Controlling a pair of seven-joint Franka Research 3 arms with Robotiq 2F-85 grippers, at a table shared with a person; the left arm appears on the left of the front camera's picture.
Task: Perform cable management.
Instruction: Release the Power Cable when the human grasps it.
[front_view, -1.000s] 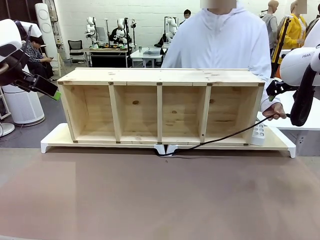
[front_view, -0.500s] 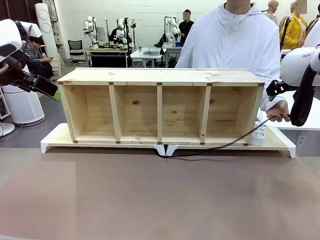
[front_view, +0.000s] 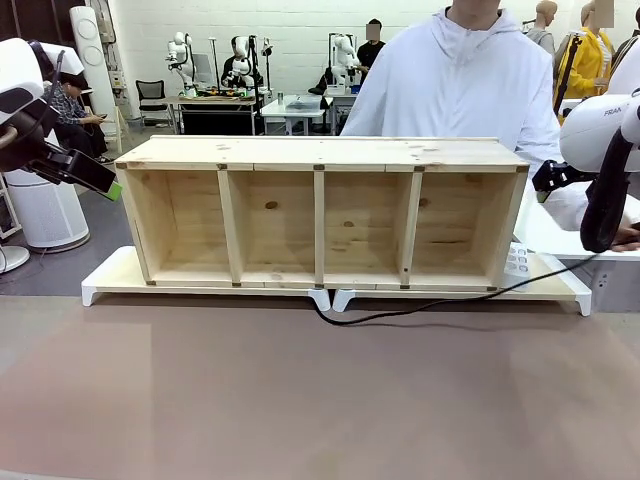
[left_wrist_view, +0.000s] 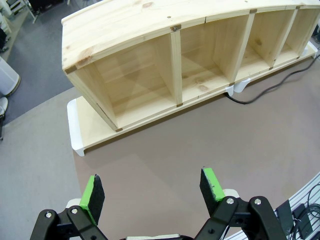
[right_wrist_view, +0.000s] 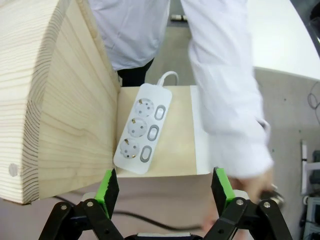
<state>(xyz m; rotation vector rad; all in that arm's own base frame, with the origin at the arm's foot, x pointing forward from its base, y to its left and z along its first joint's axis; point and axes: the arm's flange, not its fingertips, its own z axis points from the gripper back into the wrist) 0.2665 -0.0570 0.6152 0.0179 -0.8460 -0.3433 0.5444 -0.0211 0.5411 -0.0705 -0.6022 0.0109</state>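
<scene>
The cable (front_view: 430, 306) is a thin black cord. It runs from under the middle of the wooden shelf (front_view: 320, 152) across the table to the right, up toward the person's hand (front_view: 630, 236) behind my right arm. Its plug is hidden. In the left wrist view the cable (left_wrist_view: 260, 93) curls beside the shelf (left_wrist_view: 150, 30). My left gripper (left_wrist_view: 151, 187) hangs open above the bare table; from the front it (front_view: 105, 183) is at the shelf's left end. My right gripper (right_wrist_view: 163, 185) is open over the shelf's right end, holding nothing.
A white power strip (right_wrist_view: 145, 127) lies on the wooden base board (front_view: 110, 280) just right of the shelf. The person's white sleeve (right_wrist_view: 225, 90) reaches down past it, the hand (right_wrist_view: 262, 185) blurred beside my right fingers. The brown table (front_view: 320, 400) in front is open.
The person's hand has pulled the cable to the right, past my right arm. The cord has dropped from across the shelf's right compartment to the table. Neither arm has moved.
</scene>
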